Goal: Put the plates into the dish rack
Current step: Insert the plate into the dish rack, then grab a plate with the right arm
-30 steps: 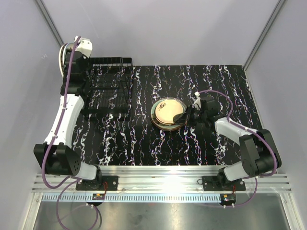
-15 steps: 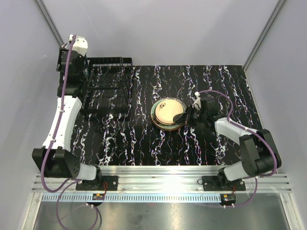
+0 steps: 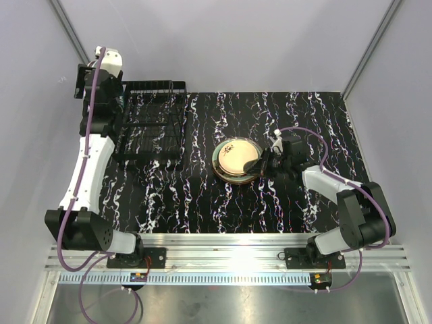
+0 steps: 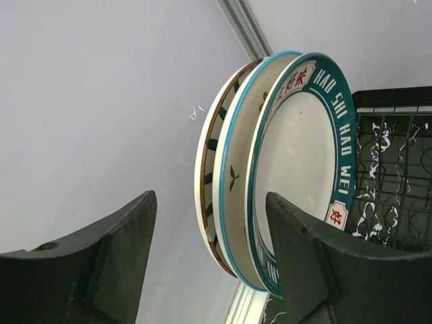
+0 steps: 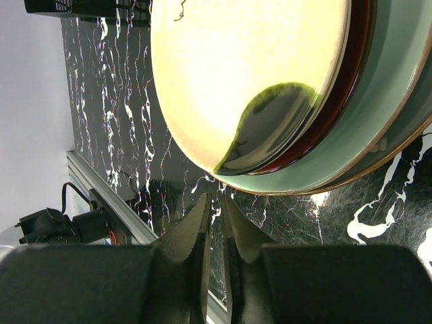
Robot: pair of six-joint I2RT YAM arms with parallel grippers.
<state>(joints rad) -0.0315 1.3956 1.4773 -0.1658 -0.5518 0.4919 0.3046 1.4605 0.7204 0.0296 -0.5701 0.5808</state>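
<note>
1. Your left arm (image 3: pixel 86 158) rises along the left edge of the table (image 3: pixel 202 202), wrist high by the dish rack (image 3: pixel 152 128) at far left.
2. Your right arm (image 3: pixel 331 182) reaches low toward centre.
3. The plate stack (image 3: pixel 233 160) lies flat at centre, faces up.
4. Three upright plates (image 4: pixel 297 169) stand on edge beside the rack.
5. Your left gripper (image 4: pixel 210 199) gapes wide, empty.
6. Your right gripper (image 5: pixel 217 197) is nearly closed, empty, at the stack's rim.

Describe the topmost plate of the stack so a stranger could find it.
On the black marbled table, right of the dish rack, sits a plate stack. The top plate is cream-yellow with a dark green patch at its edge; those beneath show red-brown and pale green rims.
</note>
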